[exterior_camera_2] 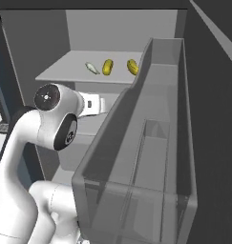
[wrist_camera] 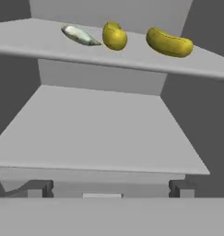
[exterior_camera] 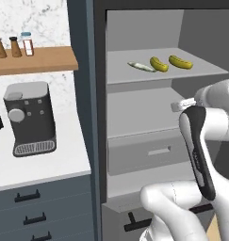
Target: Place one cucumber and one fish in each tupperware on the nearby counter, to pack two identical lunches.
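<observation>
Upper shelf stock, gripper idle below.
Upper centre of the hand view: one fish (wrist_camera: 79, 35) lies just left of two cucumbers (wrist_camera: 114, 36) (wrist_camera: 169, 42) on the upper grey shelf (wrist_camera: 49, 46). Gripper (wrist_camera: 109, 189) at frame bottom, fingers spread wide, holding nothing.

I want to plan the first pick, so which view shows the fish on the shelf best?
The hand view: the fish lies near and unblocked at the upper shelf's left, beside two cucumbers. The left base view shows the fish smaller but whole. The right base view shows it as a tiny sliver.
</observation>
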